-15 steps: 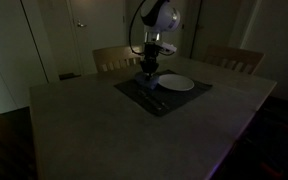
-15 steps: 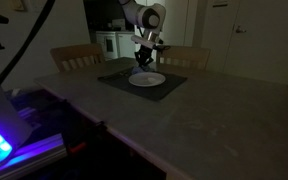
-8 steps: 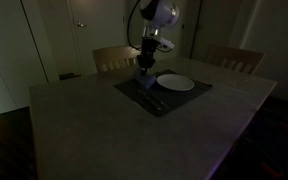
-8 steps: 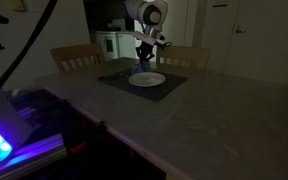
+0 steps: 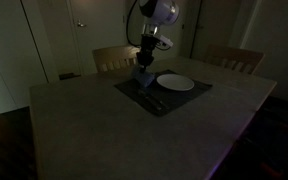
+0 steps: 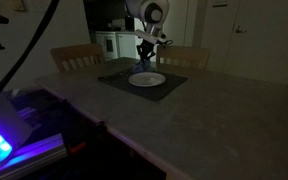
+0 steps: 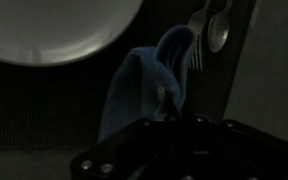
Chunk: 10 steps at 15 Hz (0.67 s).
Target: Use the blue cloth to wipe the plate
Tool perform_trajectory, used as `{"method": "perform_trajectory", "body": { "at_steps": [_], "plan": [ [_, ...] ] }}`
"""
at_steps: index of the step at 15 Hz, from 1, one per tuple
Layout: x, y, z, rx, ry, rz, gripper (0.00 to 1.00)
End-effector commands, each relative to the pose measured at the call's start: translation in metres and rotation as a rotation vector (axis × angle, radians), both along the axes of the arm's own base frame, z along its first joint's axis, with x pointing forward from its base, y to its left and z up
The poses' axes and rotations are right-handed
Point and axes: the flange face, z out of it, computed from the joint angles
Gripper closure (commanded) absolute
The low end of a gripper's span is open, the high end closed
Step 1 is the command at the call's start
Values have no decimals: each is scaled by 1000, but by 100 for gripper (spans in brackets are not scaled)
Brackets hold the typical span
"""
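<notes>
On the dark placemat (image 7: 44,110), in the wrist view, the plate (image 7: 54,25) lies at upper left. Just right of it, the blue cloth (image 7: 144,85) hangs bunched from the gripper (image 7: 174,120), which is clenched on its top. Farther right lie a fork (image 7: 197,45) and a spoon (image 7: 220,35). In an exterior view the placemat rests on the grey surface (image 5: 84,120); whether the cloth touches it is unclear.

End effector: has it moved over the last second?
Yes. The end effector, shut on the small pale blue cloth, has risen away from the dark rectangular placemat, beside the round white plate.
</notes>
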Motion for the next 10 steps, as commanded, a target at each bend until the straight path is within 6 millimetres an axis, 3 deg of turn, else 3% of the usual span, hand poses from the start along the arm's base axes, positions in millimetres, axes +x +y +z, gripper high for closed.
{"method": "perform_trajectory", "body": {
  "at_steps": [1,5,8,9,10],
  "plan": [
    [-3,-9,-22,68,56,33,98],
    [-11,-14,-45,69,101,39,98],
    [-9,-15,-40,44,87,38,98],
    [-8,-14,-31,24,68,44,68],
    [-6,-14,-24,8,54,52,66]
  ]
}}
